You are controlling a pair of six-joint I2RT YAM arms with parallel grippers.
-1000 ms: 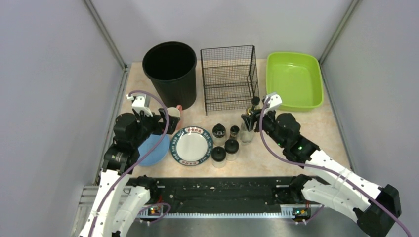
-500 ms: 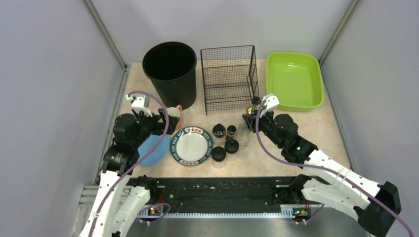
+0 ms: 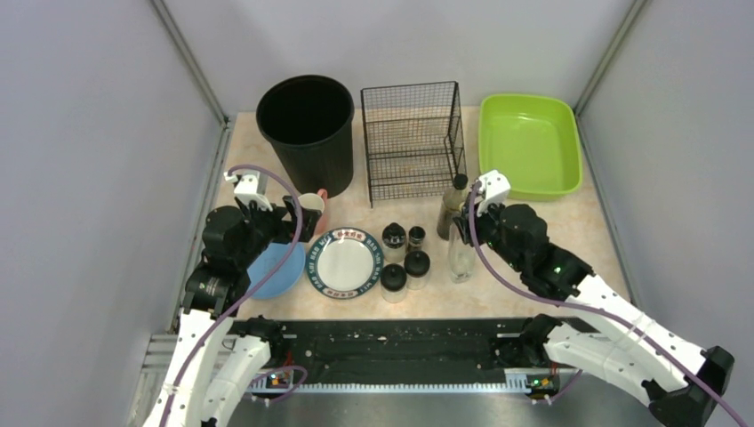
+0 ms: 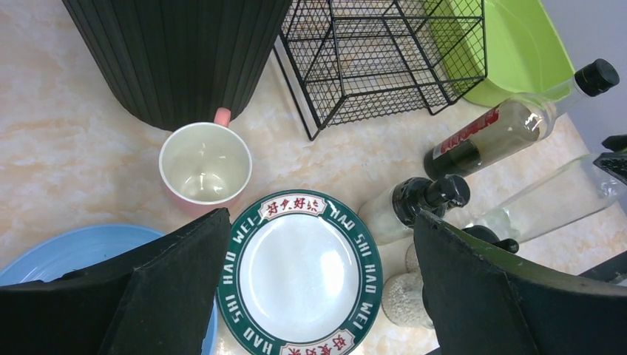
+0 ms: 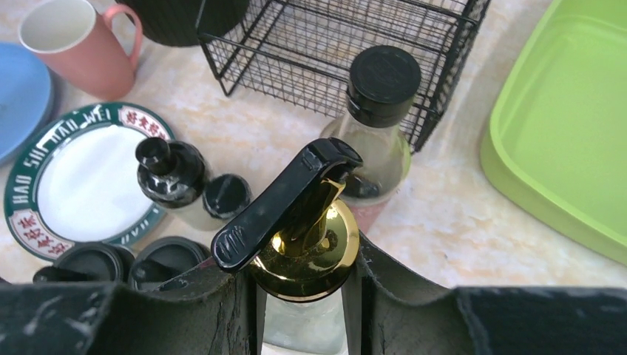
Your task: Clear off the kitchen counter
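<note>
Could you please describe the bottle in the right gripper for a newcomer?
Find the wire rack at the back of the counter. Off its front right corner, just nearer than a dark bottle, is the clear bottle in the right gripper. Only it has a gold collar and black pump; neighbours wear plain black caps.

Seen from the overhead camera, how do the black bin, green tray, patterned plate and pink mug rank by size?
1. The black bin and the green tray look about alike, so I won't rank one over the other.
2. The patterned plate.
3. The pink mug, smallest.
</note>
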